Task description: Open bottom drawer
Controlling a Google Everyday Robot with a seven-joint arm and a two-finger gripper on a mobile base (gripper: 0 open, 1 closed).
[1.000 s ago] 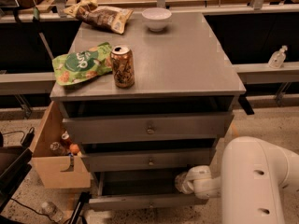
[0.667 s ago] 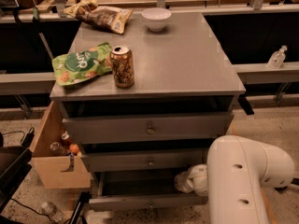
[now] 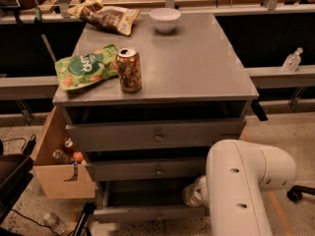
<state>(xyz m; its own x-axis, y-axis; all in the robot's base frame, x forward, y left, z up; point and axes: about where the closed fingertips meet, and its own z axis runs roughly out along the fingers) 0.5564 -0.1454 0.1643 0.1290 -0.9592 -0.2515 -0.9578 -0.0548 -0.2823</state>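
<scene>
The grey cabinet [image 3: 162, 90] has three drawers. The bottom drawer [image 3: 147, 214] stands pulled out a little, its slim front low in the view with a dark gap above it. My gripper [image 3: 191, 196] is at the right end of that gap, just above the drawer front. Only its pale wrist end shows, because my bulky white arm [image 3: 243, 181] covers the rest. The middle drawer [image 3: 147, 170] and the top drawer [image 3: 155, 134] each show a small centre knob.
On the cabinet top lie a drink can [image 3: 129, 70], a green snack bag [image 3: 83, 72], a brown snack bag [image 3: 106, 16] and a white bowl [image 3: 165, 19]. A cardboard box [image 3: 59, 178] with bottles stands at the left. A small bottle [image 3: 292, 61] sits on the right ledge.
My white arm has swung left and now covers more of the cabinet's lower right. The bottom drawer front has not visibly shifted.
</scene>
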